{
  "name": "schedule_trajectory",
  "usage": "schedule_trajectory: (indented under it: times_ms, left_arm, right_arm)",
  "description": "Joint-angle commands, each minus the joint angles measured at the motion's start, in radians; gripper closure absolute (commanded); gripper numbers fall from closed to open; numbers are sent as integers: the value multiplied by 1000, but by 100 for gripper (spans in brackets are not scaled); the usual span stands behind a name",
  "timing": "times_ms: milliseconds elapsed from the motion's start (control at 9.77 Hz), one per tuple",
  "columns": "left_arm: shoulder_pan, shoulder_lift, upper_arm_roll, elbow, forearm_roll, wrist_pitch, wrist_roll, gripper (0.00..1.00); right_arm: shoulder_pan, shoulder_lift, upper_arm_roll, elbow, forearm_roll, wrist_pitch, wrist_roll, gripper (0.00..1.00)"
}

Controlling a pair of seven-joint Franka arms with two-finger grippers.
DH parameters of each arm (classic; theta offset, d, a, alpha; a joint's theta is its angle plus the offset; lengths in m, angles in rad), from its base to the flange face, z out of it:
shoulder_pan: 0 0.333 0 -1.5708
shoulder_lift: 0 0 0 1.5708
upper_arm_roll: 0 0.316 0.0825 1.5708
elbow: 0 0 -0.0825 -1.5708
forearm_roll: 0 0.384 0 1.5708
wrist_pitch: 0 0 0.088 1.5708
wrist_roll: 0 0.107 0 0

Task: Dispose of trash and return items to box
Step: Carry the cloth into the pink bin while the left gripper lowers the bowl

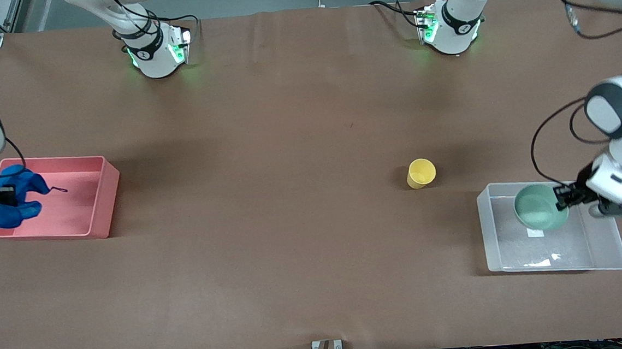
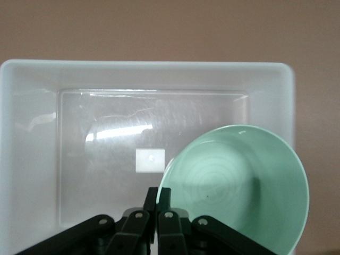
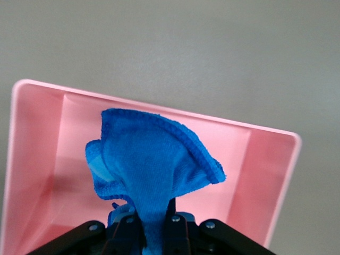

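The trash, a bright blue wrinkly cloth [image 1: 17,195] [image 3: 151,164], hangs over the pink bin [image 1: 82,226] [image 3: 234,149] with my right gripper [image 1: 3,197] [image 3: 154,215] shut on it. My left gripper [image 1: 563,199] [image 2: 158,197] is shut on the rim of the mint-green bowl [image 1: 539,207] [image 2: 239,186], which it holds tilted over the clear box [image 1: 601,255] [image 2: 32,159]; the box's white label [image 2: 150,160] shows on its bottom. The yellow cup [image 1: 421,173] stands on the table, apart from the box and toward the middle of the table.
Both arm bases [image 1: 157,48] [image 1: 451,25] stand along the table edge farthest from the front camera. The pink bin lies at the right arm's end of the brown table [image 1: 292,225] and the clear box at the left arm's end.
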State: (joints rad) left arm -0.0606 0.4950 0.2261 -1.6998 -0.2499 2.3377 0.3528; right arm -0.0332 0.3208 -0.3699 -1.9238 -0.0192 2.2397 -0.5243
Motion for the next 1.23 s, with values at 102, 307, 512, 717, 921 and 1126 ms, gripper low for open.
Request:
schedule_trajectory:
  times_ms: [102,307,512,717,921,1126]
  left_arm:
    - [16,246,13,186,-103,-24,91,96]
    - [25,275,13,171,-109,18,130,95]
    - [24,272,12,131,-109,35,135,54]
    - [30,211,15,131,-94,25,156,22]
    - [30,61,15,121,-66,-59,163,7]
    - [15,-100,-40,112,118,-145,137,0]
  right_arm:
    - [15,12,0,-170,79,141,-16,98]
    - [13,55,0,-187,79,156,-16,78]
    - [21,67,2,-178,82,147,-3,0]
    - [22,3,9,-127,82,115,102,0]
    - [22,-78,34,9,81,-144,232,0]
    - [12,-144,103,191,68,-410,370,0]
